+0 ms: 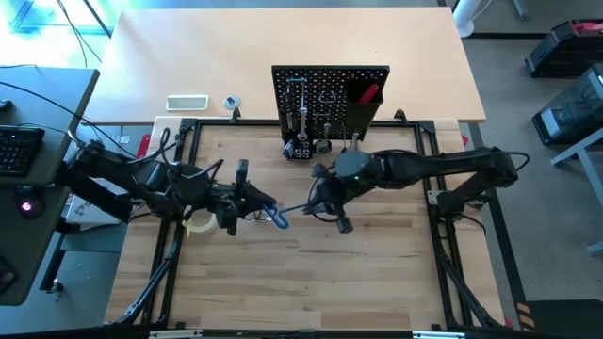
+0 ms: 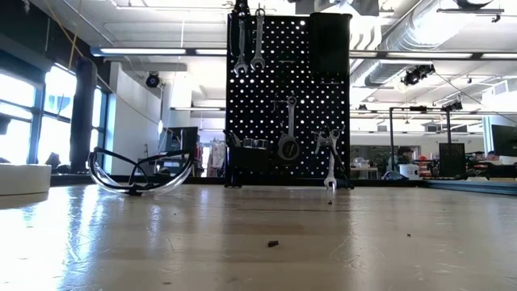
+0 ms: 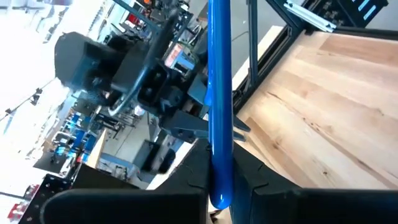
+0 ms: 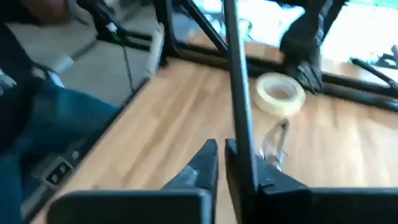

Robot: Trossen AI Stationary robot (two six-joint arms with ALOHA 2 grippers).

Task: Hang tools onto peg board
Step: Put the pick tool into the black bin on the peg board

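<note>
The blue-handled hex key (image 1: pixel 280 218) hangs above the middle of the table between my two grippers. My left gripper (image 1: pixel 268 209) comes from the table's left and is shut on its blue handle (image 3: pixel 219 112). My right gripper (image 1: pixel 316 202) comes from the right, and its fingers stand a narrow gap apart at the key's dark metal shaft (image 4: pixel 238 93). The black peg board (image 1: pixel 330 94) stands upright at the far side. Silver wrenches (image 2: pixel 249 44) and pliers (image 2: pixel 329 158) hang from its hooks. Neither gripper appears in the low view. My left gripper pinches the blue handle near its end (image 3: pixel 219 180) between its two fingers. It comes nearly level from the table's left, and the handle runs forward along the fingers. The key is lifted clear of the table. My right gripper has the metal shaft (image 4: pixel 244 155) lying along one finger (image 4: pixel 261 180), while the narrow gap beside it shows nothing inside. I cannot tell whether the shaft is still pinched. The fingers slant down from the table's right.
A pale tape roll (image 4: pixel 280 93) and clear glasses (image 2: pixel 141 174) lie on the table under the left arm. A red-handled tool (image 1: pixel 367 92) sits in the board's black bin. A white tray (image 1: pixel 187 102) lies on the far table. The black frame (image 1: pixel 429 169) borders the work area.
</note>
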